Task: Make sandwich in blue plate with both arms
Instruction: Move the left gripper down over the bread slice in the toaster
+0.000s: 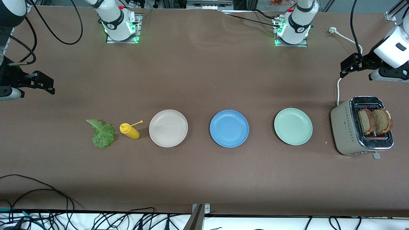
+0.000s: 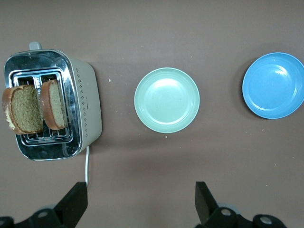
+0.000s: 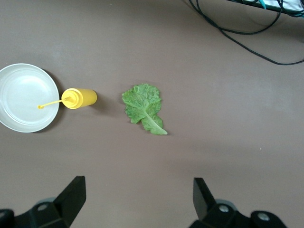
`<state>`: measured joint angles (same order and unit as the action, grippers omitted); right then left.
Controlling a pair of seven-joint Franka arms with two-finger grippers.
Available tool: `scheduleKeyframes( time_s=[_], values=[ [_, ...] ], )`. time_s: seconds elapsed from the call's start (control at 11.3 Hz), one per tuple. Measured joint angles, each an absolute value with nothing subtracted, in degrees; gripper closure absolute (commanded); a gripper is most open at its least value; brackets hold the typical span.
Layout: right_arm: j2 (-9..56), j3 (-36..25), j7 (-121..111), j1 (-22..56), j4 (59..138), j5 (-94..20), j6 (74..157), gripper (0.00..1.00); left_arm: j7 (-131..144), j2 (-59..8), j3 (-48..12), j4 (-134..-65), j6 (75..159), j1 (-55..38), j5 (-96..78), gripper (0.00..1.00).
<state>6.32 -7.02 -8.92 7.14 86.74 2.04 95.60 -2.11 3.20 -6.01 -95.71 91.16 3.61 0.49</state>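
The blue plate (image 1: 229,128) (image 2: 274,85) lies bare in the middle of the row of plates. Two brown bread slices (image 1: 366,121) (image 1: 382,120) (image 2: 26,109) (image 2: 53,104) stand upright in the toaster (image 1: 346,131) (image 2: 88,104) at the left arm's end of the table. A ruffled lettuce leaf (image 1: 102,133) (image 3: 142,108) lies flat at the right arm's end. My left gripper (image 1: 344,68) (image 2: 141,192) hangs open and holds nothing, over bare table by the toaster's cord. My right gripper (image 1: 48,85) (image 3: 137,187) is open too, over bare table near the lettuce.
A yellow squeeze bottle (image 1: 129,131) (image 3: 80,98) stands upright between the lettuce and a beige plate (image 1: 168,128) (image 3: 19,97). A pale green plate (image 1: 293,126) (image 2: 166,99) sits between the blue plate and the toaster. The toaster's white cord (image 1: 338,92) runs toward the bases.
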Motion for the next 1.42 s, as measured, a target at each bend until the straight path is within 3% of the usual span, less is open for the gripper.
scheduleKeyframes(
  time_s=[0.62,0.98,1.42],
  values=[
    [6.32,-7.02,-8.92,7.14,86.74,2.05,95.6,0.0,-2.92,1.03,-5.99,-95.36,91.27,4.11,1.96,0.0],
    [6.39,-7.01,-8.92,7.17,86.75,2.05,95.6,0.0,-7.75,-5.97,-5.68,-89.24,91.51,9.04,3.82,0.0],
    [6.39,-7.0,-8.92,7.18,86.75,2.05,95.61,0.0,-8.66,-11.18,-5.63,-88.08,97.51,12.27,3.82,0.0]
  ],
)
